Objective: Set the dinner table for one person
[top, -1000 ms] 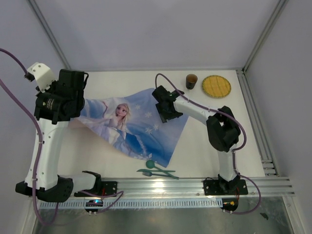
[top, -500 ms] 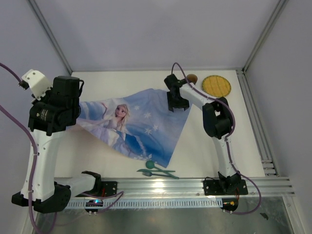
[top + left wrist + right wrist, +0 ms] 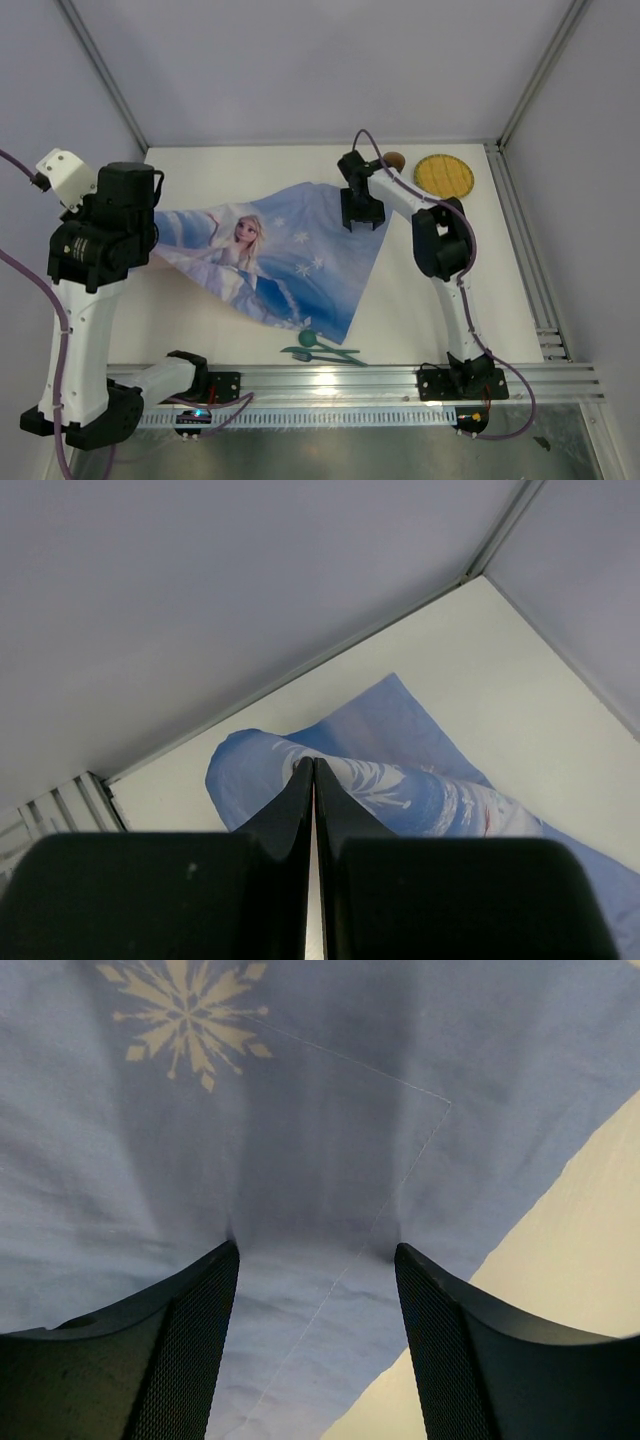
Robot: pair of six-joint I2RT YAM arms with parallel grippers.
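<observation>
The dinner table [image 3: 440, 290] is a white top with silver rails. A blue printed cloth [image 3: 290, 265] lies spread across its middle. My left gripper [image 3: 313, 764] is shut on the cloth's [image 3: 400, 740] raised left end, at the table's left side under the left arm's wrist [image 3: 130, 215]. My right gripper [image 3: 362, 216] stands open on the cloth's far right corner. Its two fingertips [image 3: 225, 1260] press down on the cloth [image 3: 300, 1110] on either side of a seam. A green spoon and fork [image 3: 322, 349] lie by the near rail.
A round yellow plate [image 3: 444, 176] sits at the far right corner. A brown cup [image 3: 394, 159] stands next to it, half hidden behind the right arm. Grey walls close in the back and both sides. Bare tabletop [image 3: 590, 1240] shows just past the cloth's edge.
The right gripper moved a little way to the cloth's far right corner, then stayed. The left arm drew back to the left with the cloth's end, stretching it.
</observation>
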